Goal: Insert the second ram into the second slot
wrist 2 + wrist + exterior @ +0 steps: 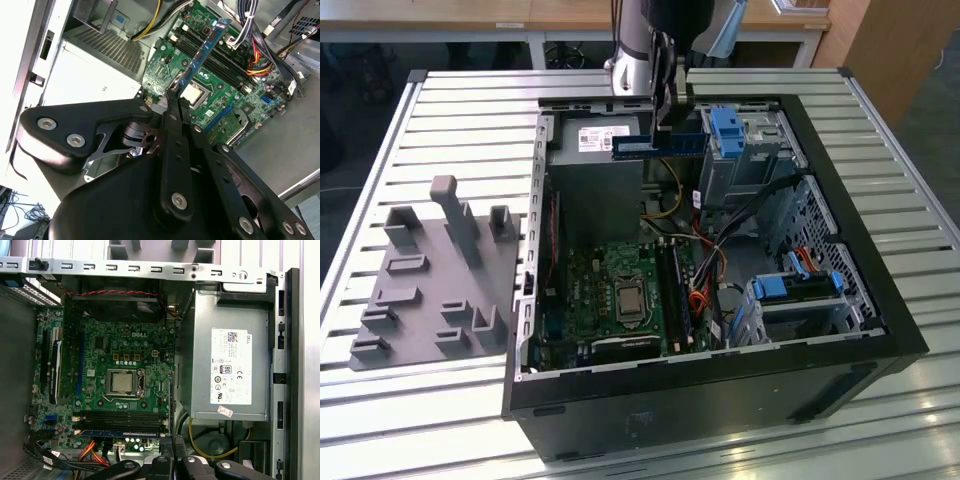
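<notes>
I'm at the carrying step: my gripper (669, 125) is clamped on the second ram (658, 146), held level above the open case. The next move, I judge, calls for aligning its edge with an empty slot (120, 418) on the motherboard, beside the seated stick (120, 432).

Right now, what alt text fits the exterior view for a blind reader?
The gripper holds the second ram roughly level above an open computer case, over its grey power supply and clear of the motherboard below. A grey moulded fixture sits on the slatted table at the exterior view's left.
</notes>
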`<control>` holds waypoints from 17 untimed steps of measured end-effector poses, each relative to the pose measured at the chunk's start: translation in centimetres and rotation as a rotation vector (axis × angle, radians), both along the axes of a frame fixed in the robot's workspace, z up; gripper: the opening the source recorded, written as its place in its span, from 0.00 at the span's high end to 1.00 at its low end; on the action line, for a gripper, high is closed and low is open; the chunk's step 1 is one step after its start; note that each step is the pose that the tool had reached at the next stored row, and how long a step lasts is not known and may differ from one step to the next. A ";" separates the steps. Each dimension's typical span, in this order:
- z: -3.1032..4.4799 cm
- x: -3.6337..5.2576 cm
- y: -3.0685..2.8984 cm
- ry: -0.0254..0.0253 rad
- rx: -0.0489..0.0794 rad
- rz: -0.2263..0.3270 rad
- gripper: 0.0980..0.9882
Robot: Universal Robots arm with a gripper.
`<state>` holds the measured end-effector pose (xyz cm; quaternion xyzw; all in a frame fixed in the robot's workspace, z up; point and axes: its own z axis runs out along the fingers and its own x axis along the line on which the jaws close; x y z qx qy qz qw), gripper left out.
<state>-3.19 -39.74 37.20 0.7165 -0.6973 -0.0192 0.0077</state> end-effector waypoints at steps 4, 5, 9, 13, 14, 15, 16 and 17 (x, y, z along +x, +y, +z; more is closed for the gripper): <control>0.00 0.00 -0.44 0.0000 0.000 0.000 0.96; 0.00 0.00 -0.55 -0.0001 0.000 0.000 0.96; 0.00 0.00 -0.90 -0.0001 0.000 0.000 0.96; 0.00 0.00 -1.19 -0.0001 0.000 0.000 0.96; 0.00 0.00 -1.25 0.0000 0.000 0.000 0.96; 0.00 0.00 -1.31 0.0000 0.000 0.000 0.96; 0.00 0.00 -1.37 -0.0001 0.000 0.000 0.96; 0.00 0.00 -1.44 -0.0001 0.000 0.000 0.96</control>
